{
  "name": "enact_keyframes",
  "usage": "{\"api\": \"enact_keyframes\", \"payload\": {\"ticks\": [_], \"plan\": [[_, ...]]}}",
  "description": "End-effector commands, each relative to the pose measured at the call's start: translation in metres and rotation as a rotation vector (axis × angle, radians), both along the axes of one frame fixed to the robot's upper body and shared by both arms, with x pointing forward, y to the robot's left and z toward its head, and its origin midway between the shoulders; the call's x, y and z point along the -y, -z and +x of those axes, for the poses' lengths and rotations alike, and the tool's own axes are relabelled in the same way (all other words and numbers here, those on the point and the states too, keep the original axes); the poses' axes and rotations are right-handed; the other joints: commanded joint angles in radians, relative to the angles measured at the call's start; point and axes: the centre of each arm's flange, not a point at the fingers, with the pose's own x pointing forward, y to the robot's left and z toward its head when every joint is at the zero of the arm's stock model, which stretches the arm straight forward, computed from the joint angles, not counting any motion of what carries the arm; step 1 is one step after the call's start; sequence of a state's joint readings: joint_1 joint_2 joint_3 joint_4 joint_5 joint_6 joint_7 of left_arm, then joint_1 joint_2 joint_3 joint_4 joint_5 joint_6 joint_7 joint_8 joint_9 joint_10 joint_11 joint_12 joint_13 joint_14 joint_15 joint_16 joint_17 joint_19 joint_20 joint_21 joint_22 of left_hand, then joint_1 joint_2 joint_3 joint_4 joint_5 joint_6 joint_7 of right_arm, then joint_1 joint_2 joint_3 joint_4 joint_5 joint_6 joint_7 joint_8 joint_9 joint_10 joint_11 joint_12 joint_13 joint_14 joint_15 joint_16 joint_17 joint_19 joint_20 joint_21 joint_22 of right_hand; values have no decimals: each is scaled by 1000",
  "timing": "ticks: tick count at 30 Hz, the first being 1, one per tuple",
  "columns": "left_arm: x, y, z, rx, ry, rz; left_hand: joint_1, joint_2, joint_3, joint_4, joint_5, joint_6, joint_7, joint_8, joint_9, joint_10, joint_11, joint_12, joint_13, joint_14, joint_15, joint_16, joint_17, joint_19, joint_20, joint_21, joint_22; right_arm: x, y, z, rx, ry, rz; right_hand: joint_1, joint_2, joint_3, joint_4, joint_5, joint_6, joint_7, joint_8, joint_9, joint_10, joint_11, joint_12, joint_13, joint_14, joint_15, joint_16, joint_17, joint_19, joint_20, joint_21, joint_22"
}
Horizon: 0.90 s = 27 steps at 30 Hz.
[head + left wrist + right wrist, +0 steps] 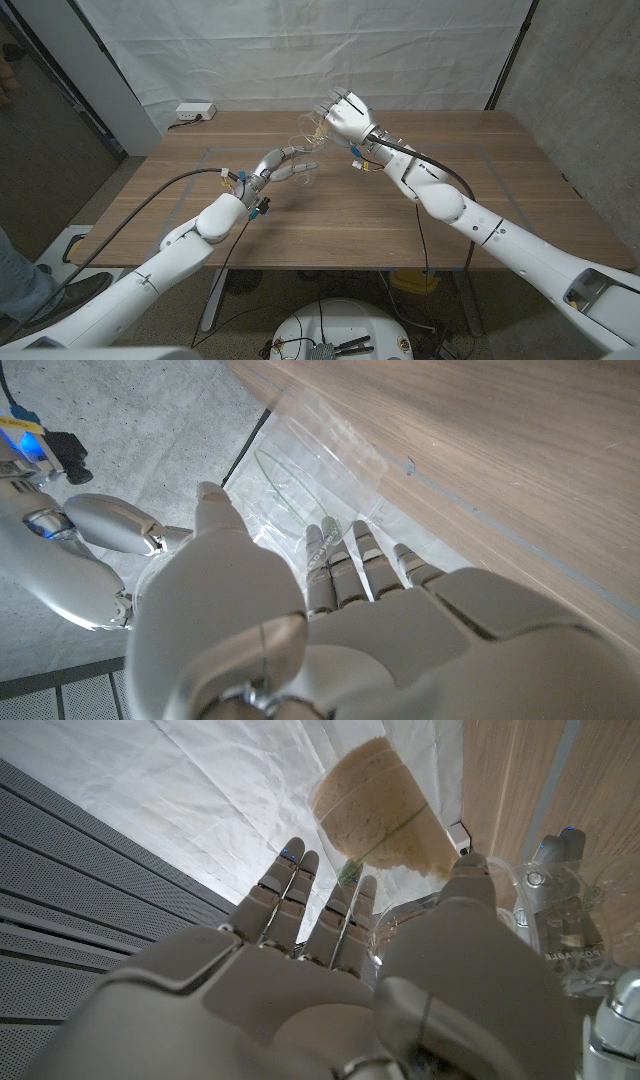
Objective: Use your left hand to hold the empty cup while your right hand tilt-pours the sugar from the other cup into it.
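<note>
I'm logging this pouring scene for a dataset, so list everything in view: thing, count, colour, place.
Sugar cup: one, clear with tan sugar, tilted in the right hand above the table's far middle.
Empty cup: one, clear, in the left hand, below the sugar cup.
Table: one, wooden.
Backdrop sheet: one, white, behind the table.
Power strip: one, white, far left.
Person's leg: one, blue jeans, left edge.
Left hand: white, grips the empty cup.
Right hand: white, holds the sugar cup.

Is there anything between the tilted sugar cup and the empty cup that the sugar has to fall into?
Nothing visible. The right hand holds the sugar cup tilted just above the empty cup, which the left hand grips above the table. Only open air shows between them.
</note>
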<state>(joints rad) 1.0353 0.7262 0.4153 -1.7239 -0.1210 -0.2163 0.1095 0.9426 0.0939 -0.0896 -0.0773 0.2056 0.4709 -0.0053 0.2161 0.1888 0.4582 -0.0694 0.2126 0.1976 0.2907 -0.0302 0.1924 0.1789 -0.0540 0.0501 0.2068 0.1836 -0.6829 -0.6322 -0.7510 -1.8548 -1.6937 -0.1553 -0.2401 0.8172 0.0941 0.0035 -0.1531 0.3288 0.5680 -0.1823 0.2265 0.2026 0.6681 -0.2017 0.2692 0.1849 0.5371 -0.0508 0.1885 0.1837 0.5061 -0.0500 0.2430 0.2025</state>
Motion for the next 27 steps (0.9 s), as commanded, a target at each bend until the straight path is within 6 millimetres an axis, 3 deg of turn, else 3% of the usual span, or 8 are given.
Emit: {"api": "enact_keyframes", "payload": {"ticks": [1, 27], "plan": [[-1, -2, -1, 5, 2, -5, 0, 5, -8, -2, 0, 6, 7, -3, 5, 5, 5, -5, 3, -3, 0, -2, 2, -2, 9, 0, 2, -3, -2, -3, 37, -18, -39, 40, 33, 11, -6, -5, 13, -15, 1, 1, 5, 3, -4, 3, -8, -117, -3, 2, -7, -87, 0, 4], [5, -10, -5, 26, 11, 8, 1, 5, -11, -2, 1, 8, 9, -5, 6, 5, 4, -6, 2, -3, 0, -2, 2, -2, 11, 0, 2, 2, -3, -4, 76, -34, -74, 75, 47, 29, -10, -20, 13, -13, -3, 3, 6, 3, -8, 3, -10, -116, -3, 2, -9, -88, 0, 6]]}}
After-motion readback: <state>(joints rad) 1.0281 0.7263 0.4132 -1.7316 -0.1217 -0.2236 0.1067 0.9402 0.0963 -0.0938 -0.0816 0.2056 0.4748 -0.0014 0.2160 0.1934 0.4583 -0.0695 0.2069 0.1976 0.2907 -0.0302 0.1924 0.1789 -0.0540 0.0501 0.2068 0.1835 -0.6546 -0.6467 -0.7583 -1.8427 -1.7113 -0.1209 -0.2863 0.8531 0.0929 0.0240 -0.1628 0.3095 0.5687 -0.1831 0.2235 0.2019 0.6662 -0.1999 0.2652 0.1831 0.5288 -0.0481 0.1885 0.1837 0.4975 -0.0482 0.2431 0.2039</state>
